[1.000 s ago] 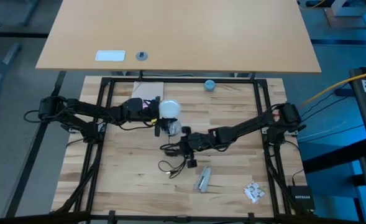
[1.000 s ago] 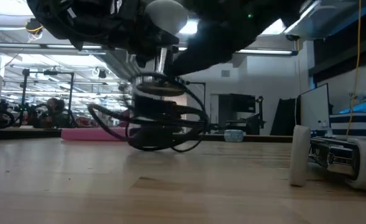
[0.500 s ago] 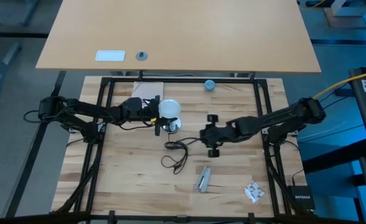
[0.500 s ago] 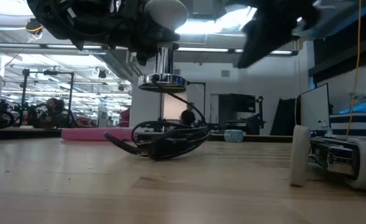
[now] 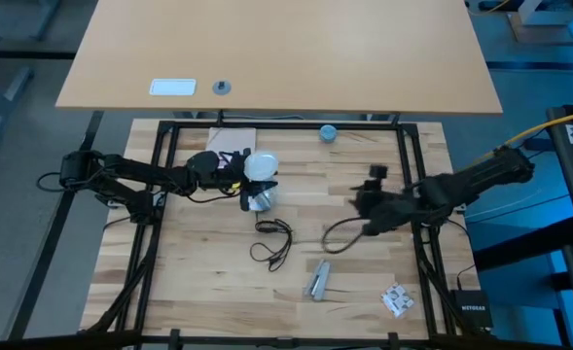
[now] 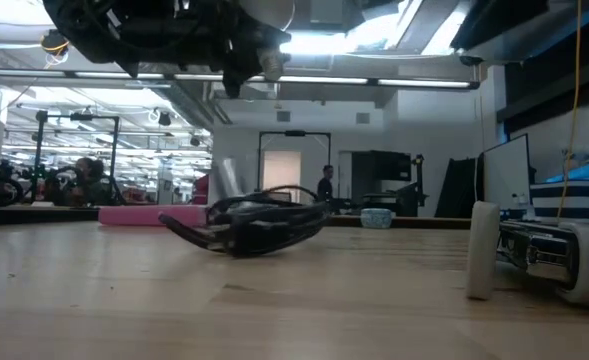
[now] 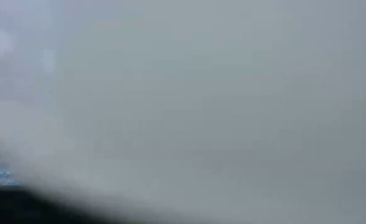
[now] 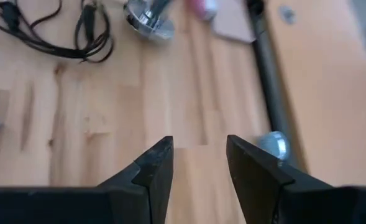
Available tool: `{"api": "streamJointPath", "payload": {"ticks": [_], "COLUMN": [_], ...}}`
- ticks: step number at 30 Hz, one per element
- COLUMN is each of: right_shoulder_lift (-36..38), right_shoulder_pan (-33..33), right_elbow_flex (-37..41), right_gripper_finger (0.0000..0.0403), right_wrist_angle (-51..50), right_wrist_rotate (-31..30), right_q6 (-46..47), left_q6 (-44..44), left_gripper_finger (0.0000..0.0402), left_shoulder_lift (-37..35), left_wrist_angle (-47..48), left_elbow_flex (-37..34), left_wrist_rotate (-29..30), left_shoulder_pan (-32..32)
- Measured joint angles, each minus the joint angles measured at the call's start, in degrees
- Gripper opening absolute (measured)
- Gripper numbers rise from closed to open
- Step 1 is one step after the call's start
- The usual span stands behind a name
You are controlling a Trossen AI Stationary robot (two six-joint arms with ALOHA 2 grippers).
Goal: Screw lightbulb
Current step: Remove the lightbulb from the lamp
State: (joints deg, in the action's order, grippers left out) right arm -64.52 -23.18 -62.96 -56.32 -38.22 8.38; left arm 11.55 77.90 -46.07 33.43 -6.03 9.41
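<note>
We hold the lightbulb aloft at ten o'clock in our left gripper; our right gripper, fingers empty and parted, has withdrawn toward three o'clock, leaving the black cord behind.

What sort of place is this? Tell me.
Probably a robotics lab or workshop: a wooden workbench in a metal frame, ceiling strip lights over an open hall, and equipment racks beyond.
</note>
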Motion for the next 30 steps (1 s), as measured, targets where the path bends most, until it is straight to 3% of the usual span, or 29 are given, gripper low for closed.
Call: {"api": "streamJointPath", "payload": {"ticks": [7,18,23,30], "right_shoulder_lift": [8.77,7.68,6.80,5.57], "right_shoulder_pan": [-0.85,-0.83,-0.81,-0.81], "right_elbow_flex": [0.00,6.46,13.11,20.17], "right_gripper_finger": [0.0154,0.0154,0.0154,0.0154], "right_wrist_angle": [-2.72,-2.18,6.29,21.82], "right_wrist_rotate": [-3.81,-7.33,-9.90,-9.54], "right_q6": [0.21,-1.34,-1.34,-1.34], "left_q6": [1.22,-0.77,-4.03,3.57], "left_gripper_finger": [0.0153,0.0153,0.0153,0.0153], "left_shoulder_lift": [-0.01,0.18,3.06,10.74], "left_wrist_angle": [-1.46,-0.79,-0.90,-0.71], "left_elbow_flex": [0.00,0.00,0.00,0.00], "left_wrist_rotate": [-0.01,-0.69,0.03,2.87], "left_shoulder_pan": [-0.04,-0.30,-0.56,-0.54]}}
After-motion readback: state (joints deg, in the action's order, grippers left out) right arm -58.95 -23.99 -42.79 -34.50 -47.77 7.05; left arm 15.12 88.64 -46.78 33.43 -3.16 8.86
